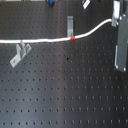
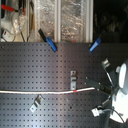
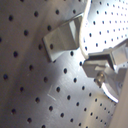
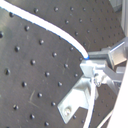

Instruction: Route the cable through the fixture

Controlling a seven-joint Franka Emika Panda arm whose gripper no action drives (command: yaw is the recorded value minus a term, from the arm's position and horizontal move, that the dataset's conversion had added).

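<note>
The white cable (image 1: 40, 40) runs from the first exterior view's left edge across the black board, past its red band (image 1: 73, 37), and rises to my gripper (image 1: 116, 21) at the right. One metal fixture bracket (image 1: 70, 23) stands just behind the cable. Another (image 1: 23, 48) stands just in front of it, further left. In the second exterior view the cable (image 2: 35, 93) ends at the gripper (image 2: 96, 88). Both wrist views show the cable (image 4: 55, 31) entering the fingers (image 4: 95, 70) beside a bracket (image 3: 62, 37). The gripper looks shut on the cable.
Two blue clips (image 2: 50, 42) (image 2: 96, 45) sit at the board's far edge in the second exterior view, with shelves and clutter (image 2: 60, 17) behind them. The perforated board (image 1: 65, 95) extends toward the first exterior view's bottom.
</note>
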